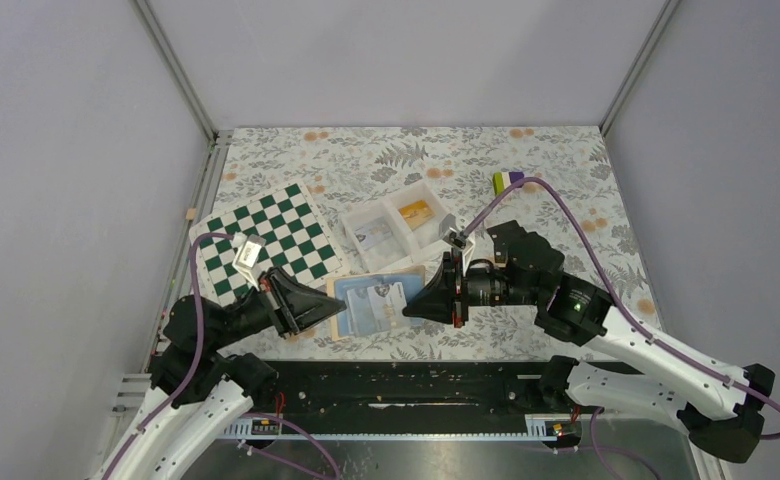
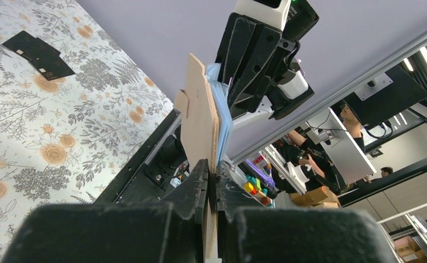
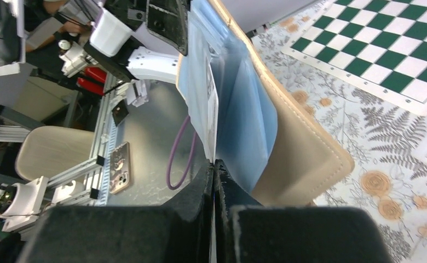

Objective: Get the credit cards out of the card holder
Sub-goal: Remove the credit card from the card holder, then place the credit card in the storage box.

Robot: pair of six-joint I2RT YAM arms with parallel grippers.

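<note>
Tan-bordered pale blue glossy card holder (image 1: 361,318) at floral table's (image 1: 526,170) near edge. The left gripper (image 2: 212,170) clamps its side as a brace; the right gripper (image 3: 214,167) is pinched on a whitish printed credit card (image 3: 212,104), likely to pull it.

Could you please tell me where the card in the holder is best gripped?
Its right edge, from the right: the thin card shows free at that side of the holder, whose opposite border the left gripper clamps; the right gripper is shut there.

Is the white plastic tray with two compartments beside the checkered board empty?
No, the white two-compartment plastic tray holds an orange card in one compartment and a pale card in the other.
</note>
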